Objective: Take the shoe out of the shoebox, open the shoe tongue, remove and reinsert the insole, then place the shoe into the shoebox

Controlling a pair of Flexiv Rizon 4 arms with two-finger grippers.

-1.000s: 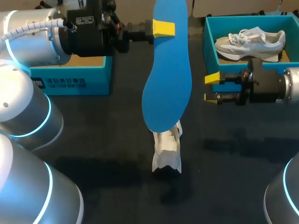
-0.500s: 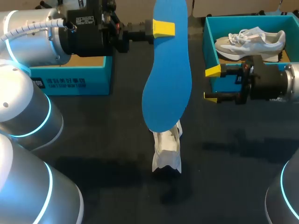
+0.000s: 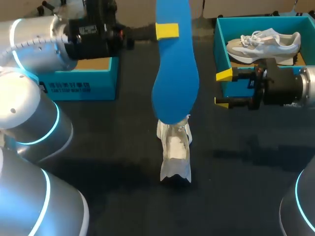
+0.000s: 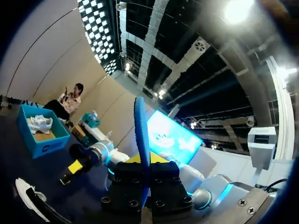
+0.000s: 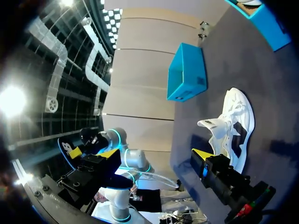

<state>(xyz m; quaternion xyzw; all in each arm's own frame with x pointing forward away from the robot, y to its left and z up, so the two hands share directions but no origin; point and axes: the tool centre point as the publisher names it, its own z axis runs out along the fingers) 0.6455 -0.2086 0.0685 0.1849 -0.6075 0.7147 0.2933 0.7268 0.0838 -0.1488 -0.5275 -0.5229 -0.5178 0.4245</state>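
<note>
I use the table as seen from above as my clock, with its middle as the middle of the clock.

My left arm comes in from 10 o'clock. Its left gripper (image 3: pixel 167 30) is up near 12 o'clock. Its jaws are clamped on the blue insole (image 3: pixel 175 88), one on each flat side. In the left wrist view the insole stands thin, edge on, between the two fingers.

The insole hangs in the air, and its long side runs from 12 o'clock to 6 o'clock. Its wide round end points to 6 o'clock. From above, that end sits right over the far part of the white shoe (image 3: pixel 174 150). I cannot tell if the two touch.

The white shoe lies on the dark table (image 3: pixel 236 196) close to the middle, outside both boxes. In the right wrist view its tongue sticks up, away from the laces.

My right arm comes in from 3 o'clock. The right gripper (image 3: pixel 222 88) has its jaws apart, with nothing between them. It is just in front of the blue wall of the right shoebox (image 3: pixel 220 49), well apart from the white shoe.

The right shoebox sits at 2 o'clock. A second shoe (image 3: pixel 263 42), grey and white, lies inside it.

The left shoebox (image 3: pixel 78 86) sits at 10 o'clock, partly under my left arm.
</note>
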